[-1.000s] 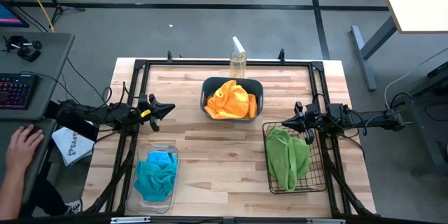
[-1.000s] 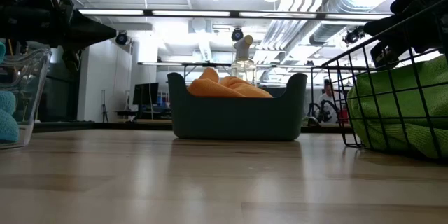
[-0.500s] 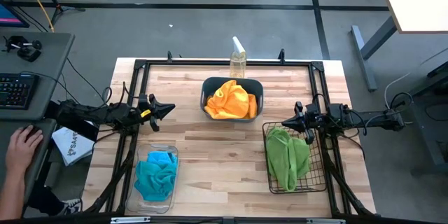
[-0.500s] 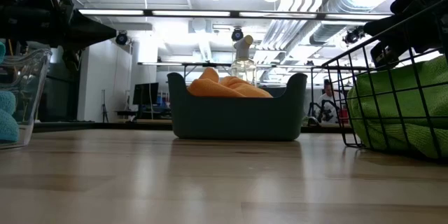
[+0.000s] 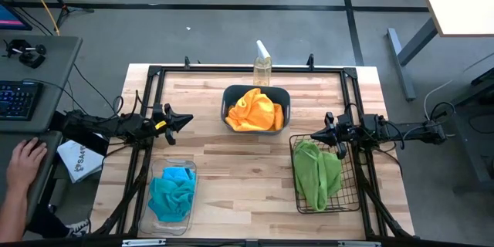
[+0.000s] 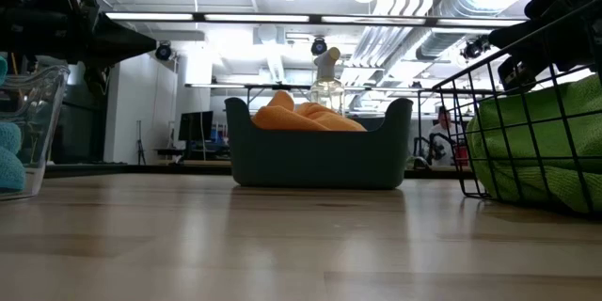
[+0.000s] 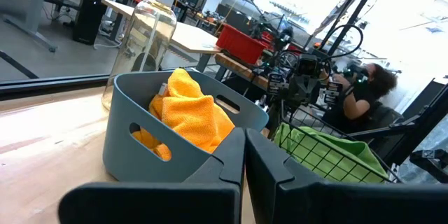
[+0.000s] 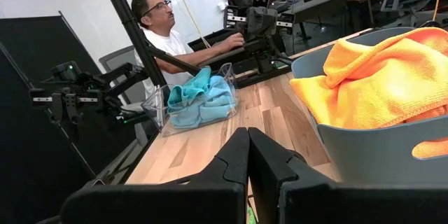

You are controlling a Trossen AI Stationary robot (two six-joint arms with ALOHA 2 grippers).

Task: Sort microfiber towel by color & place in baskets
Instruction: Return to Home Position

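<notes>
Orange towels (image 5: 255, 110) fill the dark teal tub (image 5: 229, 96) at the table's far middle. Green towels (image 5: 316, 171) lie in the black wire-mesh basket (image 5: 351, 197) near the right edge. Teal towels (image 5: 171, 193) sit in the clear bin (image 5: 187, 167) at the near left. My left gripper (image 5: 187, 120) hovers shut above the table's left side, beyond the clear bin, empty. My right gripper (image 5: 314, 135) hovers shut over the wire basket's far edge, empty. In the wrist views each gripper's fingers (image 7: 245, 161) (image 8: 247, 155) stand closed together.
A clear spray bottle (image 5: 262, 65) stands at the far edge behind the teal tub. A black frame (image 5: 147, 108) borders the table. A person's hand (image 5: 25, 158) rests at a desk with a keyboard (image 5: 17, 99) off the left side. Bare wood lies in the table's middle.
</notes>
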